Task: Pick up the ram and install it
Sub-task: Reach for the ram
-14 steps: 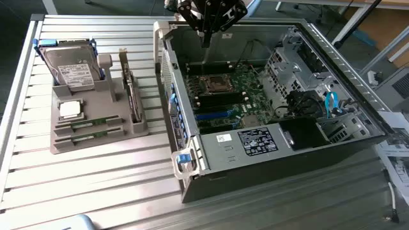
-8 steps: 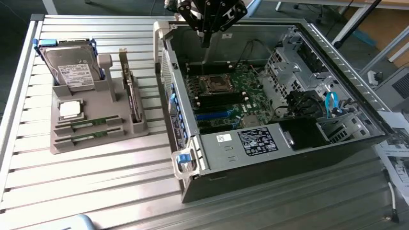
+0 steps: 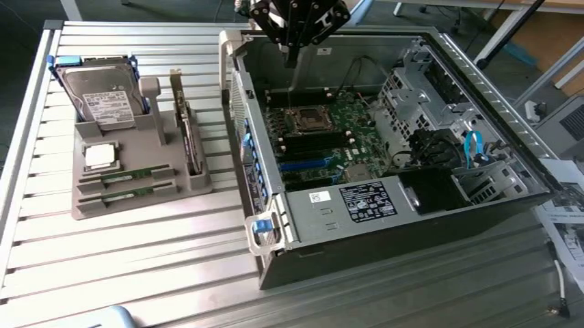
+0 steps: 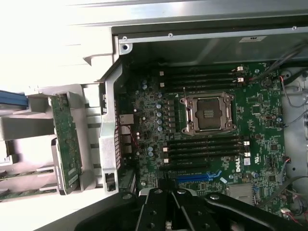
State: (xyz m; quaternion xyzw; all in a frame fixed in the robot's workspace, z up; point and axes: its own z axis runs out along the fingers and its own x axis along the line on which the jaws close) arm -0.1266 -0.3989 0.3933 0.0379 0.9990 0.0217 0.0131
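Hovering gripper: the black robot gripper (image 3: 290, 61) (image 4: 168, 193) is hanging over the far end of the open dark computer case (image 3: 365, 253), above the green motherboard (image 3: 340, 130) (image 4: 260, 115).
Fingers: they are pressing together into one narrow stalk, pinching nothing.
Ram: the far thin green ram stick (image 3: 125, 176) and the near thin green ram stick (image 3: 123, 199) are lying flat in neighbouring slots of the grey moulded tray (image 3: 187, 183), well apart from the gripper, on the exterior view's left of the case.
Tray neighbours: the silver hard drive in a blue frame (image 3: 102, 96) is standing at the tray's far end. The square silver processor chip (image 3: 98, 156) is lying between that drive and the ram sticks. The green expansion card (image 3: 187, 137) (image 4: 65, 139) is standing on edge along the tray side nearest the case.
Board: long black memory slots (image 4: 207, 144) are running in rows on both sides of the metal-framed processor socket (image 3: 303, 121) (image 4: 209, 113).
Support: the slatted metal table (image 3: 137, 273) is carrying both tray and case.
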